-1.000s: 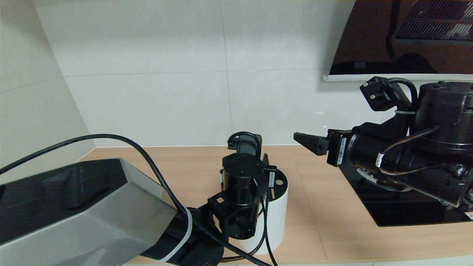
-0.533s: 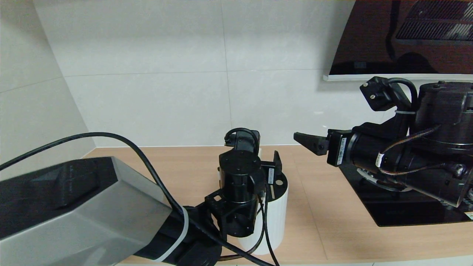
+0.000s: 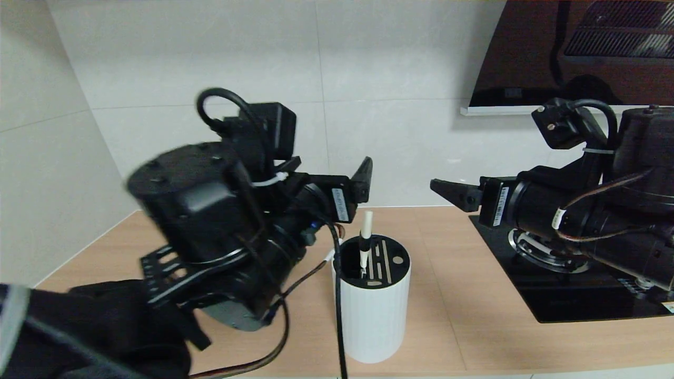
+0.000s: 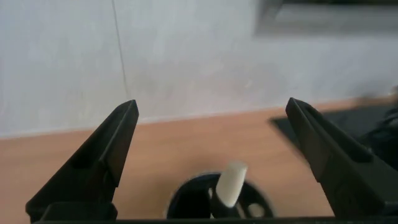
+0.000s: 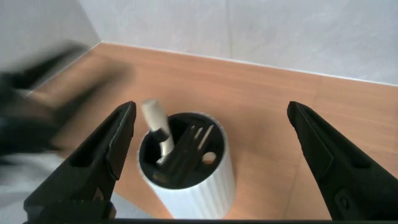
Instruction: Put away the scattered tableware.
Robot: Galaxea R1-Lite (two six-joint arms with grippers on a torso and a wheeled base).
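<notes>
White tiled walls [image 3: 210,52] meet a light wooden countertop [image 3: 453,295] (a black cooktop [image 3: 553,302] inset, dark hood [image 3: 526,52] above).

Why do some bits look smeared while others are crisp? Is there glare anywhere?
Head view: the left arm is smeared, the white holder and right gripper are crisp, and the glossy range hood mirrors dark shapes. Left wrist view: the white utensil handle and counter look soft. Right wrist view: the left arm is a dark smear, the holder sharp.
</notes>
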